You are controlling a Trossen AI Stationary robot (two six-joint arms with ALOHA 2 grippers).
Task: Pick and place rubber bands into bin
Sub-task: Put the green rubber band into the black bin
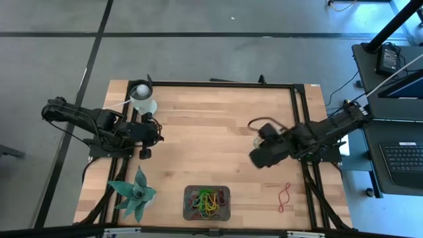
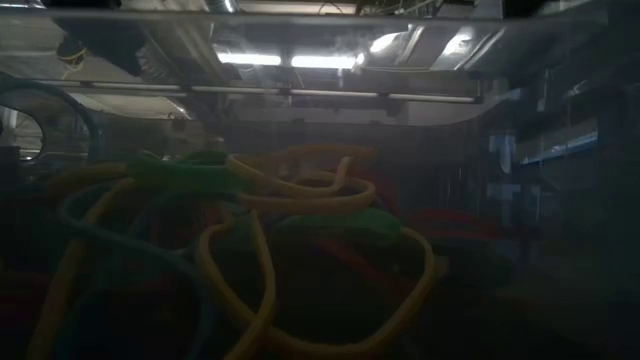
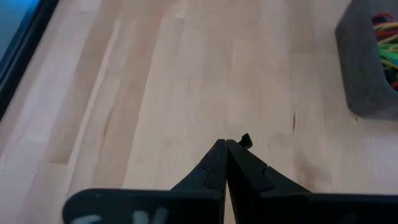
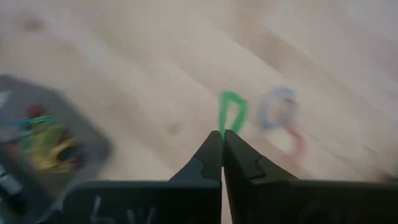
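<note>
The bin [image 1: 207,203] is a dark grey tray near the table's near edge, filled with rubber bands [image 1: 206,201] in yellow, green and red. They fill the low view as a tangle of loops [image 2: 250,250]. My right gripper [image 4: 222,135] hovers over the table's right half [image 1: 256,157], shut on a green rubber band [image 4: 232,112]. A bluish and red band [image 4: 280,111] lies on the wood beyond it. Another red band [image 1: 284,197] lies right of the bin. My left gripper [image 3: 227,144] is shut and empty over the left half [image 1: 152,135]. My right gripper pinches the green rubber band by one end of its loop [image 4: 222,129], right at the free ends of the two shut fingers. The rest of the loop stands out past the fingertips. Its far end is clear of the wood.
A white lamp stands at the far left corner and a green spiky plant [image 1: 135,193] at the near left corner. The bin's wall [image 3: 364,74] shows in the left wrist view. Bare wood [image 1: 211,139] lies between the two arms.
</note>
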